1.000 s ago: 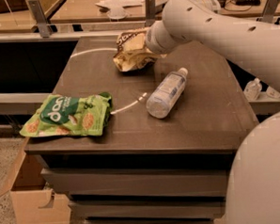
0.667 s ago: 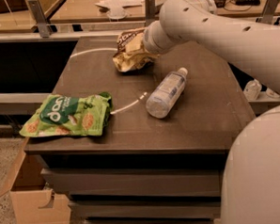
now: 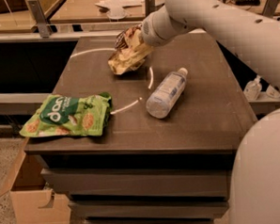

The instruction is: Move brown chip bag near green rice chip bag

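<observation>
One gripper far centre over worktop, clamped on brown chip bag; green rice chip bag near left.

brown chip bag in tool, green rice chip bag flat

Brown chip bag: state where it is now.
Camera view: the brown chip bag is at the far centre of the table, at the gripper, behind the water bottle; the green rice chip bag lies front left.

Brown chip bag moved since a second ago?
Yes: brown chip bag shifted slightly left, from the water bottle toward the green rice chip bag; claw at its top.
</observation>
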Tool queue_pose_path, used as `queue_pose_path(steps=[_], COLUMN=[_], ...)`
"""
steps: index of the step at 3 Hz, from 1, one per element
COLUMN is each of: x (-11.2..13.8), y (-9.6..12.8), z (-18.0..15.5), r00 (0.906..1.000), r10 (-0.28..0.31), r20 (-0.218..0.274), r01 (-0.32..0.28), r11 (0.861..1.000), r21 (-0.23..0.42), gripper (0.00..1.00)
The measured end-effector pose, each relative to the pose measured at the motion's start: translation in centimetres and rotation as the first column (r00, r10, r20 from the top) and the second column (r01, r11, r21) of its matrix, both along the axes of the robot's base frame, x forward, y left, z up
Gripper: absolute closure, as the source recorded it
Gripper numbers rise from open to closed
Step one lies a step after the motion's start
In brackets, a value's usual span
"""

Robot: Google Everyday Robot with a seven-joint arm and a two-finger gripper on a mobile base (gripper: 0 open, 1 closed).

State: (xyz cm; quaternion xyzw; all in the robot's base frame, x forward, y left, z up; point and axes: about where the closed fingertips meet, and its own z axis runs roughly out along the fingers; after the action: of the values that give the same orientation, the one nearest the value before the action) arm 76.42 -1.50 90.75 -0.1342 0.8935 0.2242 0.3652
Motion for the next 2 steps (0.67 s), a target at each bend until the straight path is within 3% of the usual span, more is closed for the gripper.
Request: queue_pose_path(steps=[1, 2], x=[-3.0, -7.4], y=[2.1, 4.8], z=[1.5, 2.6], r00=[0.9793, 0.8642], r10=[0.201, 0.503], r20=[-0.024, -0.023], r01=[-0.201, -0.503], r11=[0.980, 0.864], r21=[0.006, 0.011], gripper=[1.00, 1.00])
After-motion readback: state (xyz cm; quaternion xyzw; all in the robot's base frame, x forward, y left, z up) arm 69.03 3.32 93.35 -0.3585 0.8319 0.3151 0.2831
